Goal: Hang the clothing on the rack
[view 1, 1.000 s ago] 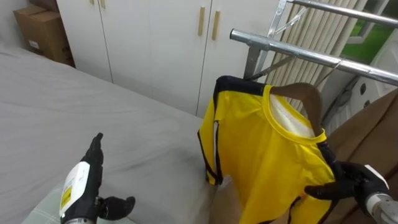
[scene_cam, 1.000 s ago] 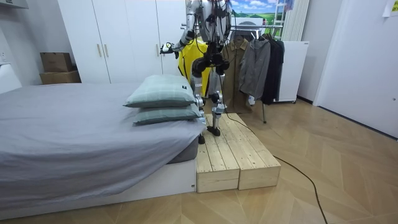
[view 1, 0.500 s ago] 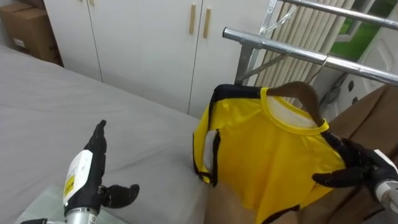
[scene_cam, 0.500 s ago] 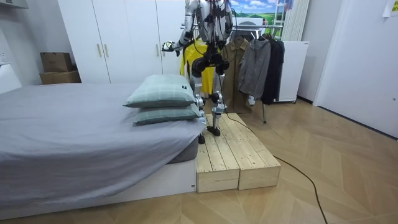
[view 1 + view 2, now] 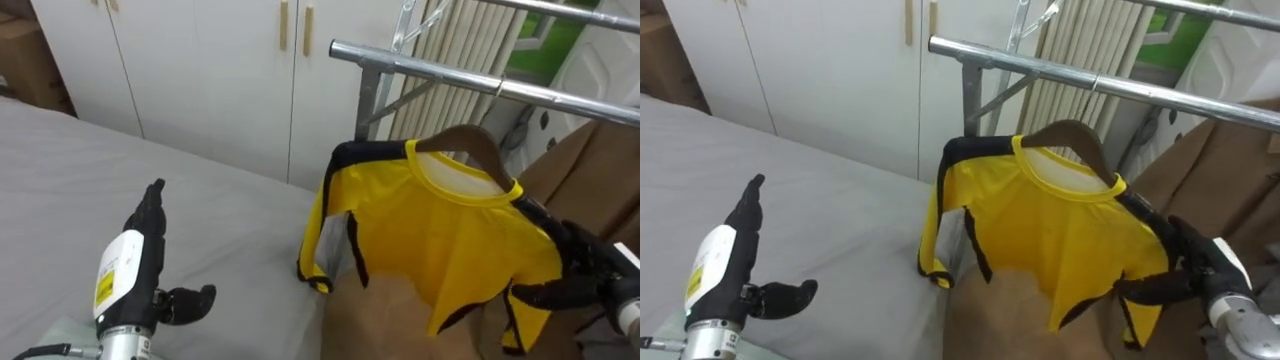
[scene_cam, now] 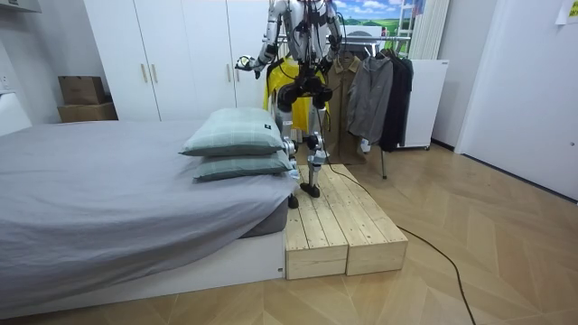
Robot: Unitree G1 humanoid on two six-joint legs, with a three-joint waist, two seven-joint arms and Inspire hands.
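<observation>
A yellow shirt [image 5: 450, 235] with black trim hangs on a brown wooden hanger [image 5: 468, 140], just under the metal rail [image 5: 470, 80] of the clothes rack. Whether the hook sits on the rail I cannot tell. My right hand [image 5: 588, 270] comes in at the lower right and rests open against the shirt's shoulder end. My left hand [image 5: 135, 270] is held up over the grey bed [image 5: 150, 190], open and holding nothing. In the room view I stand on a wooden platform [image 6: 339, 226] facing the rack, with the yellow shirt [image 6: 287, 83] in front of me.
A brown garment [image 5: 590, 180] hangs on the rack to the right of the shirt, with darker clothes [image 6: 379, 95] further along. White wardrobe doors [image 5: 210, 70] stand behind the bed. Two pillows [image 6: 237, 144] lie at the bed's end beside the platform.
My right hand has moved up a little; the shirt and hanger still hang under the rail. The view has shifted right. My left hand stays raised and open.
</observation>
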